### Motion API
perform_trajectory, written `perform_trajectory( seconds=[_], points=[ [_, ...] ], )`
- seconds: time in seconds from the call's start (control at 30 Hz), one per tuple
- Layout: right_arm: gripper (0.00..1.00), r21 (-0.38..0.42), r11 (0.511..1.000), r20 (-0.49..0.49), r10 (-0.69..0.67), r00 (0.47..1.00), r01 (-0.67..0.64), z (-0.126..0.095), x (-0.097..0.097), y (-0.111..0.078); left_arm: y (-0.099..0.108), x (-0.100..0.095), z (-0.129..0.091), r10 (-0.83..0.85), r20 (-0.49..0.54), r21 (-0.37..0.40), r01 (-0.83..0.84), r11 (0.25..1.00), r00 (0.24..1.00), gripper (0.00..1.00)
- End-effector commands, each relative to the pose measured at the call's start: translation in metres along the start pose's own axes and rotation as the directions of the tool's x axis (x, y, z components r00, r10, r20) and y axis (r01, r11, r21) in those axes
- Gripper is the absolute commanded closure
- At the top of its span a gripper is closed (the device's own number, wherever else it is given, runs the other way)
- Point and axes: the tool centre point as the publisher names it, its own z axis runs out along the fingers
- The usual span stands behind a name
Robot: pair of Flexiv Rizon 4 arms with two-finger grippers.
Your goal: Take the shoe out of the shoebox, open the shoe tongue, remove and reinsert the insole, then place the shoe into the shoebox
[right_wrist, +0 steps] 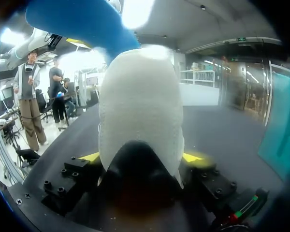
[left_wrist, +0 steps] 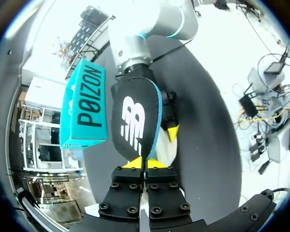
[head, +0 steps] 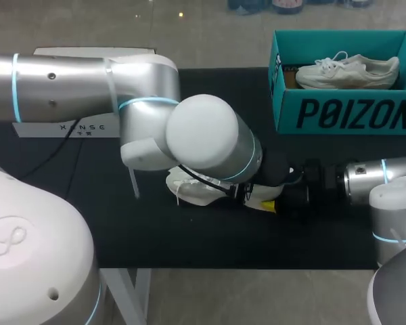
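Presently left fingers (left_wrist: 132, 163) pinch the insole (left_wrist: 135, 121) above the sneaker (right_wrist: 140, 111) clamped by right fingers (right_wrist: 192, 157); misalignment could buckle it.

Soft, even overhead light on the black table (head: 189, 244), white glare flooding both wrist views.

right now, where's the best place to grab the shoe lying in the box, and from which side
Probably across its middle, near the laces, coming straight down from above. The boxed shoe lies lengthwise in the open-topped shoebox, whose walls block any approach from the side. The jaws would close across its narrow width.
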Motion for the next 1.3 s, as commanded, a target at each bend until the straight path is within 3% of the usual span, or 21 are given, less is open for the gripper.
perform_trajectory(
  seconds=[0.03, 0.23, 0.3, 0.4, 1.17, 1.2, 1.23, 1.3],
  points=[
    [1.00, 0.001, 1.000, 0.001, 0.002, 1.000, -0.002, 0.004, 0.000, -0.005, -0.004, 0.003, 0.001, -0.003, 0.014, -0.008, 0.003, 1.000, 1.000, 1.00],
    [1.00, 0.001, 1.000, 0.001, 0.002, 1.000, -0.002, 0.004, 0.000, -0.005, -0.005, 0.005, 0.002, -0.016, 0.024, -0.008, 0.016, 1.000, 1.000, 0.87],
    [1.00, 0.001, 1.000, 0.001, 0.002, 1.000, -0.002, 0.004, 0.000, -0.005, -0.004, 0.005, 0.002, -0.026, 0.027, -0.004, 0.026, 1.000, 0.999, 0.75],
    [1.00, 0.001, 1.000, 0.001, 0.002, 1.000, -0.002, 0.004, 0.000, -0.005, -0.003, 0.004, 0.004, -0.036, 0.033, -0.009, 0.036, 0.999, 0.999, 0.73],
    [1.00, 0.001, 1.000, 0.001, 0.002, 1.000, -0.002, 0.004, 0.000, -0.005, 0.009, -0.002, 0.032, -0.074, 0.003, -0.014, 0.074, 0.997, 0.997, 0.82],
    [1.00, 0.001, 1.000, 0.001, 0.002, 1.000, -0.002, 0.004, 0.000, -0.005, 0.009, -0.002, 0.033, -0.076, 0.002, -0.009, 0.076, 0.997, 0.997, 0.85],
    [1.00, 0.001, 1.000, 0.001, 0.002, 1.000, -0.002, 0.004, 0.000, -0.005, 0.008, -0.002, 0.033, -0.079, 0.001, -0.004, 0.079, 0.997, 0.997, 0.99],
    [1.00, 0.001, 1.000, 0.001, 0.002, 1.000, -0.002, 0.004, 0.000, -0.005, 0.008, -0.002, 0.034, -0.087, -0.002, 0.007, 0.087, 0.996, 0.996, 1.00]
  ],
)
